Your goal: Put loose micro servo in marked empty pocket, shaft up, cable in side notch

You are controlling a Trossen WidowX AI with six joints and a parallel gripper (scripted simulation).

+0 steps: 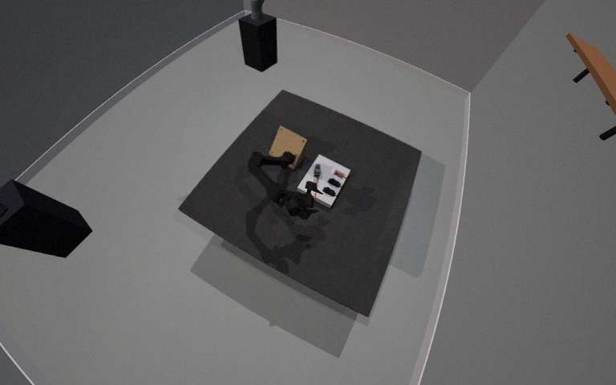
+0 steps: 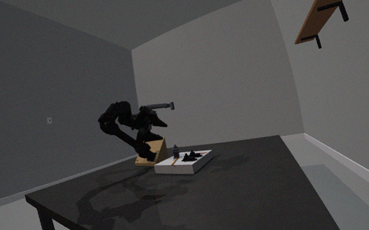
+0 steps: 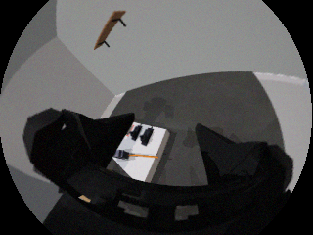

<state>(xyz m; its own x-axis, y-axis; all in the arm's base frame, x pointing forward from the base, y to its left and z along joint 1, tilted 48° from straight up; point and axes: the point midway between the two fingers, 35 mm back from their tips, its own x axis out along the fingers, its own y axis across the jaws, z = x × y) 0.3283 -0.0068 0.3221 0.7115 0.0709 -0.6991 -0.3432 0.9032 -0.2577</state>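
The loose micro servo (image 1: 317,170) (image 2: 176,151) (image 3: 121,154), dark grey, stands on the white deck (image 1: 304,185) (image 2: 173,169) (image 3: 143,170). Its orange cable (image 1: 317,181) (image 2: 174,161) (image 3: 144,156) stretches across the deck top. The marked pocket (image 1: 336,172) (image 3: 130,129) has a red outline near a deck edge and is empty in the top view; the left finger partly covers it in the wrist view. My gripper (image 1: 319,201) (image 2: 164,131) (image 3: 166,121) is open and empty, high above the table and clear of the servo. Fine servo details are too small to tell.
Two black servos (image 1: 334,182) (image 1: 329,191) (image 3: 136,132) (image 3: 146,135) sit in a row beside the marked pocket. A wooden wedge block (image 1: 288,140) (image 2: 160,145) stands behind the deck, close to the arm's base. The dark table (image 1: 363,253) (image 2: 238,193) carries them all.
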